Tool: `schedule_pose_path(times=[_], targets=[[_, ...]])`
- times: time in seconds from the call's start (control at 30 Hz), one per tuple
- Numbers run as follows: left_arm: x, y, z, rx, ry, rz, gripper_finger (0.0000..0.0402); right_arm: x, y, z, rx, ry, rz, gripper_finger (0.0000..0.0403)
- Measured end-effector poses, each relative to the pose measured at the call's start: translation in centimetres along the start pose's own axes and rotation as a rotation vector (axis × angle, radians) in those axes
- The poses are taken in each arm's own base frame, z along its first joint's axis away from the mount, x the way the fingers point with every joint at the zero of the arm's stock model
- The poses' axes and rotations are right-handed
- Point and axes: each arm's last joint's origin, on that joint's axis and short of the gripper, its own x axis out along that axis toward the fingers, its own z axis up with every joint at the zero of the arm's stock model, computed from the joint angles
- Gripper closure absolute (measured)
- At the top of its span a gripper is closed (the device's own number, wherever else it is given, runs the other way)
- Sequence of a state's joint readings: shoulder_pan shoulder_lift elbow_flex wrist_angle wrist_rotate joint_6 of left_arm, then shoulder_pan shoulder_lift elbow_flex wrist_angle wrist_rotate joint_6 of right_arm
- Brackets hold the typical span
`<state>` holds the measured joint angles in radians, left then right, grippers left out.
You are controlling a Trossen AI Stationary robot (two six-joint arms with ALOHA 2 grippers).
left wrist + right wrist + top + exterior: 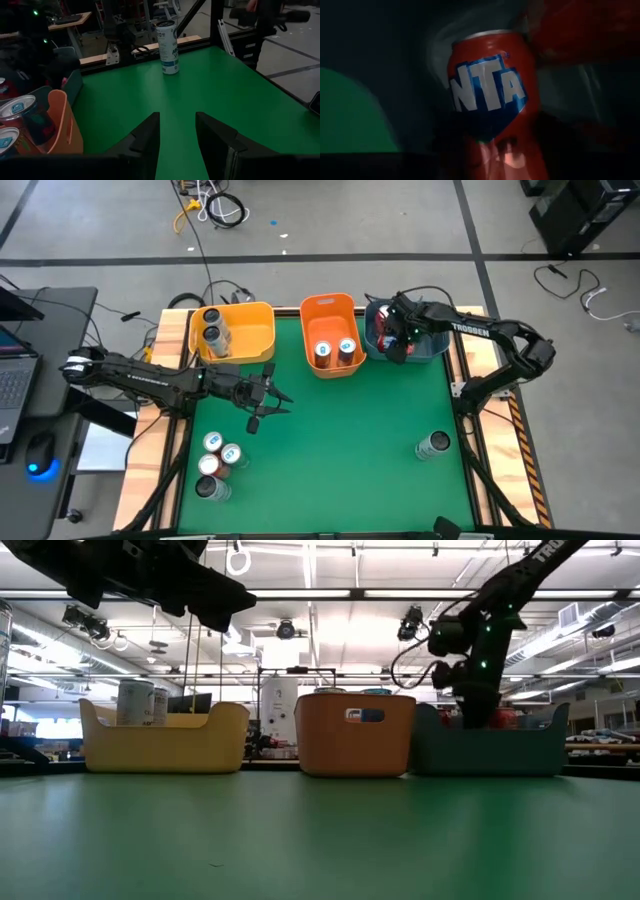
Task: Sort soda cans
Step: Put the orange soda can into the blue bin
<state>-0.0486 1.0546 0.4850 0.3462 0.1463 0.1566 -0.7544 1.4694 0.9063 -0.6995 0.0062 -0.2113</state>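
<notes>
Glossy metal soda cans (221,463), smooth plastic bins (331,316) (matt green table (340,440)).

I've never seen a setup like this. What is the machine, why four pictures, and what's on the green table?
It is a robot with two dark arms, each ending in a two-finger pincer. One camera looks down from above, one sits at table height, and one rides on each wrist. Three bins stand along the far edge: yellow bin, orange bin, blue bin. Loose soda cans wait on the green table. The left pincer hovers open and empty. The right pincer is over the blue bin, beside a red can.
</notes>
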Motion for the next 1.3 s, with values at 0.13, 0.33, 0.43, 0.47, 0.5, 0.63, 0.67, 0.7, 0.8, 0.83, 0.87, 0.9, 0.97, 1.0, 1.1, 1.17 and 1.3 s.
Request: schedule_pose_path(times=[0.13,0.33,0.43,0.47,0.5,0.63,0.67,0.7,0.8,0.83,0.87,0.9,0.97,1.0,1.1,1.17,1.3], targets=[[0.0,0.0,0.0,0.000,0.000,0.000,0.0270,-2.3,-0.2,1.0,0.017,-0.049,-0.002,0.0245],[0.0,0.0,0.0,0.000,0.000,0.000,0.0270,-3.6,-0.1,0.9,0.035,-0.056,0.023,0.0292],[0.0,0.0,0.0,0.000,0.001,0.000,0.0270,-3.4,0.3,0.7,0.021,-0.037,0.030,0.0293],[0.0,0.0,0.0,0.000,0.001,0.000,0.0270,-3.3,0.5,0.7,0.012,-0.039,0.032,0.0287],[0.0,0.0,0.0,0.000,0.001,0.000,0.0270,-3.2,0.6,0.7,0.004,-0.043,0.033,0.0277],[0.0,0.0,0.0,-0.002,0.001,0.000,0.0270,-2.5,0.8,0.4,-0.019,-0.046,0.009,0.0219],[0.0,0.0,0.0,-0.002,0.001,0.000,0.0270,-2.3,0.8,0.4,-0.017,-0.054,0.006,0.0201],[0.0,0.0,0.0,-0.003,0.001,0.000,0.0270,-2.1,0.7,0.3,-0.015,-0.061,0.007,0.0183],[0.0,0.0,0.0,-0.003,0.001,0.000,0.0270,-1.3,0.7,-0.1,-0.018,-0.082,0.025,0.0136],[0.0,0.0,0.0,-0.003,0.001,0.000,0.0270,-1.0,0.7,-0.3,-0.023,-0.084,0.024,0.0123],[0.0,0.0,0.0,-0.003,0.001,0.000,0.0270,-0.7,0.7,-0.5,-0.032,-0.087,0.022,0.0111],[0.0,0.0,0.0,-0.002,0.001,0.000,0.0270,-0.4,0.7,-0.6,-0.041,-0.096,0.016,0.0101],[0.0,0.0,0.0,0.003,0.002,0.000,0.0270,0.2,0.5,-0.9,-0.042,-0.120,0.002,0.0086],[0.0,0.0,0.0,0.009,0.001,0.000,0.0270,0.5,0.4,-1.1,-0.049,-0.130,-0.010,0.0081],[0.0,0.0,0.0,0.019,0.002,0.000,0.0270,1.2,0.3,-1.4,-0.060,-0.165,-0.033,0.0075],[0.0,0.0,0.0,0.019,0.002,0.000,0.0270,1.5,0.1,-1.7,-0.060,-0.172,-0.036,0.0075],[0.0,0.0,0.0,0.018,0.002,0.000,0.0270,1.9,-0.1,-2.2,-0.041,-0.165,-0.018,0.0083]])
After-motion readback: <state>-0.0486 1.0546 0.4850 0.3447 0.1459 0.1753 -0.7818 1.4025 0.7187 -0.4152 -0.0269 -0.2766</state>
